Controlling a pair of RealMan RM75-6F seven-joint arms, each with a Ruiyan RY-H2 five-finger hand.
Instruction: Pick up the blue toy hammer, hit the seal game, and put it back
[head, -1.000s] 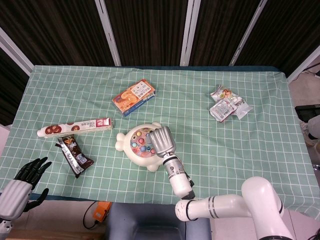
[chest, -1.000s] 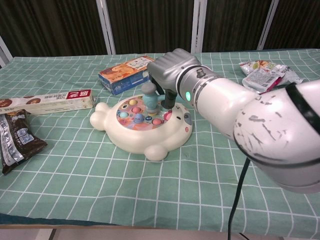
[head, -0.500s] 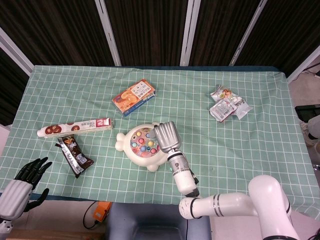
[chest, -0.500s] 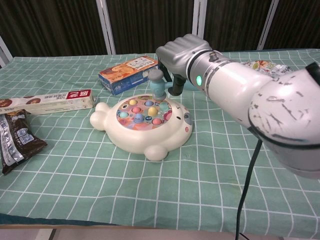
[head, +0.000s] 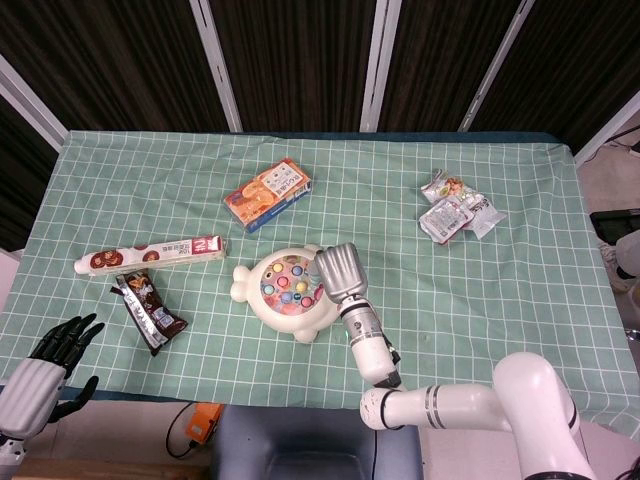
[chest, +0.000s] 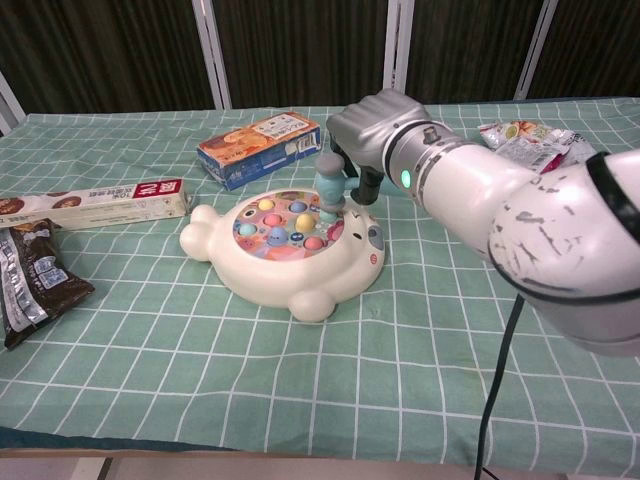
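Blue plastic is gripped in the right hand (chest: 385, 135): the blue toy hammer (chest: 331, 180) is held with the fingers curled around its handle, so that the head projects just to the left of the hand. The head is seen at the right-hand edge of the coloured pegs of the seal game (chest: 285, 251); whether it touches a peg cannot be told from either view. The grip is judged to be kept near the head so that short, controlled taps can be delivered onto the pegs.

The left hand (head: 45, 370) is held with its fingers spread and nothing in it, well apart from the right hand, at the near left corner of the tabletop (head: 520, 290). It is judged to be parked there so that the working area is left free.

Beyond and to the left of the right hand, the orange and blue box (chest: 258, 148) lies near the seal game. Further left of the hand, a long red and white box (head: 150, 254) and a dark wrapper (head: 148, 314) are placed. A group of snack packets (head: 455, 212) lies beyond and to the right of the hand. Open cloth is available directly right of the hand and on its near side, where the hammer could be set down without other items being disturbed.
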